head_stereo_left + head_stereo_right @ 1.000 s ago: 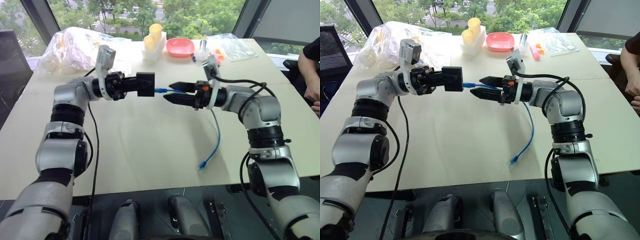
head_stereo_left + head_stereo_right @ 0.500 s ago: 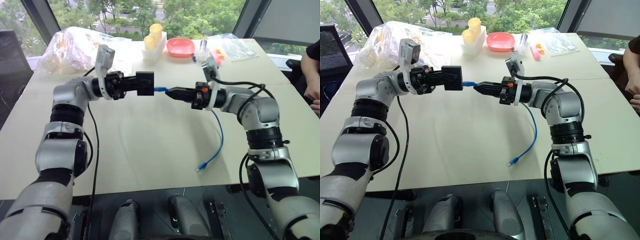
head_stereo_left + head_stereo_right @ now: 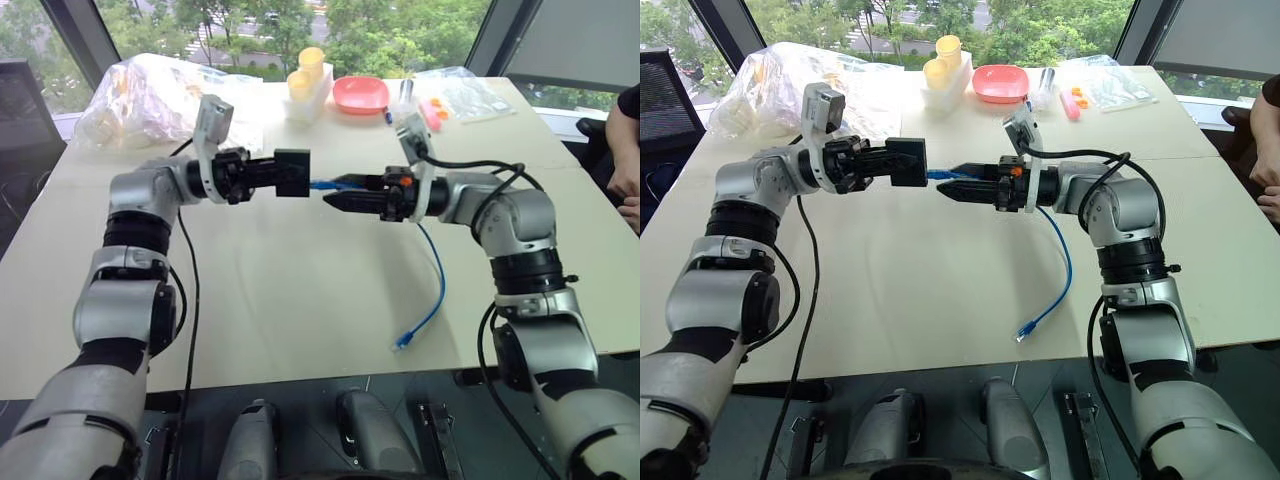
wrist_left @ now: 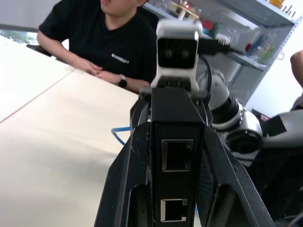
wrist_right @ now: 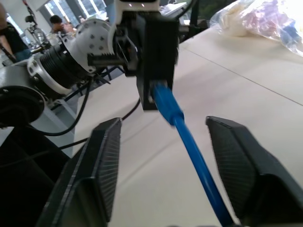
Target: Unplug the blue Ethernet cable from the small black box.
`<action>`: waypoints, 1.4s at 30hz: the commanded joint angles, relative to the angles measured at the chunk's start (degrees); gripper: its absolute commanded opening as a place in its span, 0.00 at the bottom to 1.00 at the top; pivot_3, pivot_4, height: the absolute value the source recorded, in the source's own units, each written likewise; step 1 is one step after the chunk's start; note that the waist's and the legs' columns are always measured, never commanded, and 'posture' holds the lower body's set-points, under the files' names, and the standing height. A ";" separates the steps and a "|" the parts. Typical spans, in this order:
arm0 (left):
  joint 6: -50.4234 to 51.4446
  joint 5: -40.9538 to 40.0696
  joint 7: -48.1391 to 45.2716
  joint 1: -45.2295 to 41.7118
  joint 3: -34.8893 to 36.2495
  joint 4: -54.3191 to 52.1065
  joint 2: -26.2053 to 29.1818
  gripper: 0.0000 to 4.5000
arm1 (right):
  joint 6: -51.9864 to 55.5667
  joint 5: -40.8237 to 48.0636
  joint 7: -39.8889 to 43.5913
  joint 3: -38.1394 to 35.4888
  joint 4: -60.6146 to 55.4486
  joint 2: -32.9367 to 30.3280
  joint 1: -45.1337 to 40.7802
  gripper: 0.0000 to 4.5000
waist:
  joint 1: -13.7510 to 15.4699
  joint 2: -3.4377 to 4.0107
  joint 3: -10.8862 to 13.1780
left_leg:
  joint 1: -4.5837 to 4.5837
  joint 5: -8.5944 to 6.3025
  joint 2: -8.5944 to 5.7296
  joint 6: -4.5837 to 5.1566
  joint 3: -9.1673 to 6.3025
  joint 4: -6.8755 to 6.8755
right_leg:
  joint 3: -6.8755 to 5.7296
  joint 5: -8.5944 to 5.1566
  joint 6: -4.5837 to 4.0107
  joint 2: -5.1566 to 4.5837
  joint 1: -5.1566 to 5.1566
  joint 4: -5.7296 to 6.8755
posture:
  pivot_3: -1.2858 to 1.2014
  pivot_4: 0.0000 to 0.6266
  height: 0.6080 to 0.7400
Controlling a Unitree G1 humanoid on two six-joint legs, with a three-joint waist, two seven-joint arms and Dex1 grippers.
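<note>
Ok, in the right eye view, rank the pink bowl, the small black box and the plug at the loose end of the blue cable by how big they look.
1. pink bowl, largest.
2. small black box, noticeably smaller, though it is held up nearer the camera than the bowl.
3. plug at the blue Ethernet cable's loose end, by far the smallest, although it lies nearest the camera.

I see a pale tabletop [image 3: 290,300] with the cable's [image 3: 436,290] loose end lying near its front edge. At the far side sit plastic bags [image 3: 150,95], yellow cups [image 3: 305,70] and a pink bowl [image 3: 360,94].
</note>
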 commanded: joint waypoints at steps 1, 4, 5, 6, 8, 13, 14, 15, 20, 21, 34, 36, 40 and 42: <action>-1.02 -1.13 -0.43 -0.60 -0.58 -2.56 0.74 0.12 | 0.11 0.87 0.78 -1.39 1.19 -0.28 -3.00 0.63 | 0.03 0.00 0.00 | 0.00 0.00 0.00 0.00 -0.01 0.00 | 0.00 0.00 0.00 0.00 0.00 0.00 | 0.52 0.24 0.96; -1.22 -1.20 -0.44 -0.61 -0.85 -2.73 0.75 0.12 | -0.47 0.09 0.77 -0.82 2.16 -0.12 -4.03 0.63 | 0.05 0.00 0.00 | 0.00 0.00 0.00 0.00 0.00 0.00 | 0.00 0.00 0.00 0.00 0.00 0.00 | 0.52 0.24 0.96; -1.25 -1.18 -0.44 -0.62 -0.82 -2.73 0.73 0.12 | -0.70 -0.15 0.86 -0.51 2.19 -0.10 -4.16 0.63 | 0.05 0.00 0.00 | 0.00 0.00 0.00 0.00 0.00 0.00 | 0.00 0.00 0.00 0.00 0.00 -0.01 | 0.52 0.24 0.96; -1.30 -1.15 -0.44 -0.63 -0.79 -2.72 0.72 0.12 | -0.89 -0.39 0.94 -0.20 2.16 -0.08 -4.21 0.63 | 0.04 0.00 0.00 | 0.00 0.00 0.00 0.00 0.00 0.00 | 0.00 0.00 0.00 0.00 0.00 -0.01 | 0.52 0.24 0.96; -1.44 -1.02 -0.43 -0.68 -0.77 -2.65 0.69 0.12 | -1.58 -1.32 1.05 0.70 2.05 0.06 -4.20 0.63 | 0.01 0.00 0.00 | 0.00 0.00 0.00 0.00 0.00 0.00 | 0.00 0.00 0.00 0.00 0.00 -0.01 | 0.52 0.24 0.96; -1.59 -0.82 -0.43 -0.69 -1.02 -2.91 0.77 0.12 | -4.07 -4.58 1.76 3.53 2.55 -0.51 -3.97 0.63 | 0.01 0.00 0.00 | 0.00 0.00 0.00 0.00 0.00 0.00 | 0.00 0.00 0.00 0.00 -0.01 0.00 | 0.52 0.24 0.96; -1.61 -0.82 -0.44 -0.68 -1.10 -3.00 0.79 0.12 | -4.52 -5.18 2.05 4.01 2.68 -0.69 -4.00 0.63 | 0.01 0.00 0.00 | 0.00 0.00 0.00 0.00 0.00 0.00 | 0.00 0.00 0.00 0.00 -0.01 0.00 | 0.52 0.24 0.96; -1.63 -0.80 -0.44 -0.67 -1.18 -3.08 0.80 0.12 | -4.78 -5.50 2.31 4.24 2.81 -0.77 -4.09 0.63 | 0.01 0.00 0.00 | 0.00 0.00 0.00 0.00 0.01 0.00 | 0.00 0.00 0.00 0.00 -0.01 -0.01 | 0.52 0.24 0.96; -1.94 -0.42 -0.43 -0.49 -1.62 -3.45 0.52 0.12 | -5.63 -6.65 3.26 4.55 3.88 -0.66 -4.87 0.63 | 0.03 0.00 0.00 | -0.01 0.00 0.00 0.00 0.01 0.00 | 0.00 0.00 0.00 0.00 -0.01 0.00 | 0.52 0.24 0.96; -1.96 -0.37 -0.43 -0.46 -1.66 -3.48 0.45 0.12 | -5.66 -6.79 3.39 4.55 4.02 -0.61 -4.95 0.63 | 0.03 0.00 0.00 | 0.00 0.00 0.00 0.00 0.01 0.00 | 0.00 0.00 0.00 0.00 0.00 0.00 | 0.52 0.24 0.96; -2.34 -0.05 -0.43 -0.18 -1.94 -3.35 0.42 0.12 | -5.59 -7.26 3.47 4.34 3.95 0.79 -4.76 0.63 | -0.01 0.00 0.00 | 0.00 0.00 0.00 0.00 0.00 0.00 | 0.00 0.00 0.00 0.00 0.00 0.00 | 0.52 0.24 0.96; -2.36 -0.05 -0.43 -0.17 -1.92 -3.33 0.35 0.12 | -5.73 -7.39 3.25 4.29 4.26 1.14 -4.88 0.63 | -0.01 0.00 0.00 | 0.00 0.00 0.00 0.00 0.01 0.00 | 0.00 0.00 0.00 0.00 -0.01 0.00 | 0.52 0.24 0.96; -2.33 0.06 -0.43 -0.02 -1.84 -3.45 0.21 0.12 | -5.84 -7.56 2.80 3.90 4.84 1.83 -5.09 0.36 | -0.02 0.00 0.00 | 0.00 0.00 0.00 0.00 0.00 0.00 | 0.00 0.00 0.00 0.00 0.00 0.00 | 0.52 0.24 0.96; -2.33 0.20 -0.43 0.00 -1.71 -3.46 0.14 0.12 | -5.86 -7.65 2.70 3.67 5.08 2.10 -5.17 0.15 | 0.02 0.00 0.00 | 0.00 0.00 0.00 0.00 0.00 0.00 | 0.00 0.00 0.00 0.00 -0.01 0.00 | 0.52 0.24 0.96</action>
